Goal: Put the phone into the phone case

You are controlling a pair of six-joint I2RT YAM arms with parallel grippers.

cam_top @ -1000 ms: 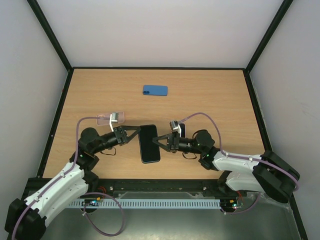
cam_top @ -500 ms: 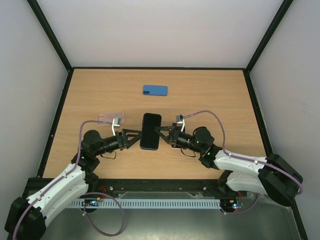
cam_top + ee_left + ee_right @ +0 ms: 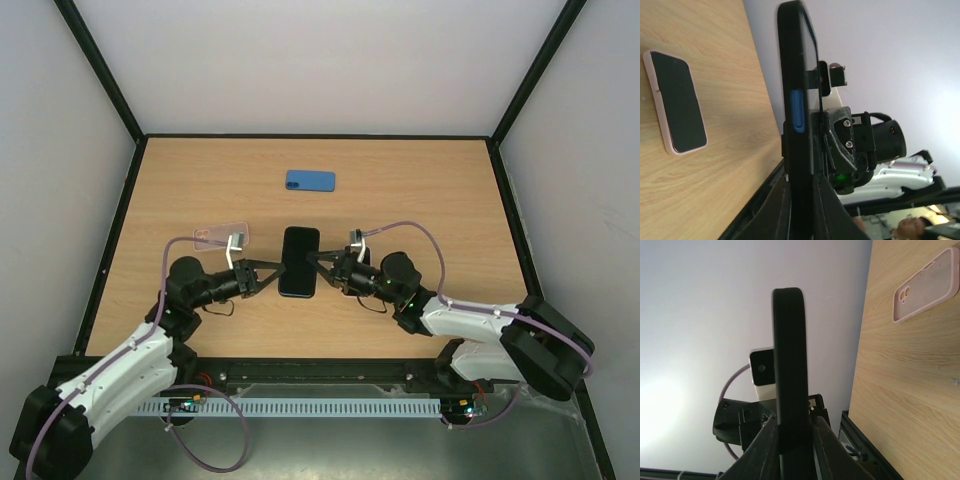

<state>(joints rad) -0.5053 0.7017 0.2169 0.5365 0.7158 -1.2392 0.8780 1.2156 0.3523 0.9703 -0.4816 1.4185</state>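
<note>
Top external view has the phone (image 3: 300,262) at mid-table, pinched from both sides: the left gripper (image 3: 281,272) is closed on its left long edge and the right gripper (image 3: 320,262) on its right long edge, each nipping across the thickness. Both wrist views show it edge-on between their own fingers, with the table (image 3: 430,200) standing off from it, so it hangs lifted and roughly level. I judge the double hold is meant to stop it tipping and to leave both broad faces free for seating. A blue button sits on the edge the left wrist sees; whether it belongs to the phone or to a black shell around it, I cannot tell. The case (image 3: 220,237), clear with a pink tint, lies flat to the left, apart from the phone, its camera cut-out showing in the right wrist view. Count: two grippers, one held phone, one case, one blue slab (image 3: 310,180) far back, and one pink-rimmed slab (image 3: 677,102) seen clearly only from the left wrist
</note>
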